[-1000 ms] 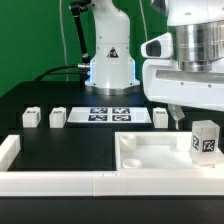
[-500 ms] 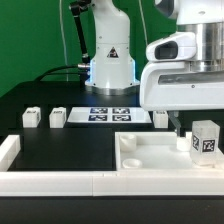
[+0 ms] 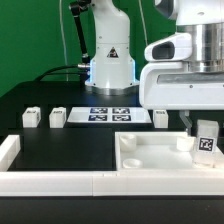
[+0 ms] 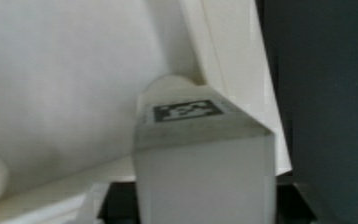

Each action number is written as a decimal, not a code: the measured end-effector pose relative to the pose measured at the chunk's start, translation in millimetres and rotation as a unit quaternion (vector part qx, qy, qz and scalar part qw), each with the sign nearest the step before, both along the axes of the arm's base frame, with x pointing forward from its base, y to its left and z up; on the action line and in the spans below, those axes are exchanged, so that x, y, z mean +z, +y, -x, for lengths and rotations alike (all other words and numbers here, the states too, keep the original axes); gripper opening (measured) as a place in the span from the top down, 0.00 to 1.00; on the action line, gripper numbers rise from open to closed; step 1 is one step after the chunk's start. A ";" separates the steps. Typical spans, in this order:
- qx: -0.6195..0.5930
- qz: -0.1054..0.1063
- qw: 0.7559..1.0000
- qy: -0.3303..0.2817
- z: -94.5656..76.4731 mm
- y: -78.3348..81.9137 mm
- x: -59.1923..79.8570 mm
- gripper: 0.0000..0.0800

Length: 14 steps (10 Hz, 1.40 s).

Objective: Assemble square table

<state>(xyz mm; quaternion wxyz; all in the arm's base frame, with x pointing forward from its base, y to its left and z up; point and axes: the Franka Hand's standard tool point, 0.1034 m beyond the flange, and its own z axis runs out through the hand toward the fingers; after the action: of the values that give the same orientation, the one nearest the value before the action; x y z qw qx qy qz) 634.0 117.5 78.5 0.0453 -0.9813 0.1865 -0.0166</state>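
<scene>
Nearest the camera in the exterior view, the low white border rails [image 3: 60, 181] run along the front edge of the black counter [image 3: 60, 145]. A short return piece stands at the exterior view's left.

Just behind the front rail, toward the exterior view's right, the square panel [image 3: 150, 152] lies flat on the counter with its raised rim facing up. A round socket shows at a corner on the exterior view's left side.

One leg [image 3: 208, 142] stands upright on the panel at its end toward the exterior view's right, with a tagged face turned to the camera. Whether its foot is seated in a socket cannot be told.

The hand [image 3: 202, 128] reaches down over this leg from above. One dark finger [image 3: 188, 124] lies against the leg's side; the other is hidden. In the wrist view the leg [image 4: 197, 160], with a tag on its upper face, fills the gap of the hand [image 4: 197, 203]. The dark fingers [image 4: 115, 203] touch both of its flanks. Finding: the hand is clenched on the leg. The panel [image 4: 69, 70] lies below it, with the counter [image 4: 327, 80] showing as a dark strip beside the rim.

Further back, three loose legs [image 3: 32, 117], [image 3: 58, 117], [image 3: 161, 118] stand apart in a row on the counter. The marker board [image 3: 110, 113] lies flat between the second and third.

Farthest back, the arm's base [image 3: 110, 60] stands behind the marker board.
</scene>
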 end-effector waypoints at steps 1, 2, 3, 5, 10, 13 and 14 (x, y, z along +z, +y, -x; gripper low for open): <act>-0.033 -0.001 0.999 0.003 0.1 -1.0 -0.4 0.63; -0.074 -0.004 0.997 0.007 -0.1 -2.6 -0.7 0.63; -0.165 -0.014 0.986 0.016 0.0 -4.7 -1.0 0.63; -0.355 -0.024 0.934 0.034 1.8 -4.3 -1.9 0.63; -0.515 -0.064 0.854 0.039 7.1 -7.4 -4.5 0.63; -0.335 -0.030 0.941 0.039 6.3 4.2 -2.3 0.26; -0.317 -0.029 0.947 0.038 7.2 4.0 -3.5 0.20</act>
<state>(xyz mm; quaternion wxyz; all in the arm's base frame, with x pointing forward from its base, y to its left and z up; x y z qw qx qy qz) 626.8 121.5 75.0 0.0593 -0.8699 0.4896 0.0124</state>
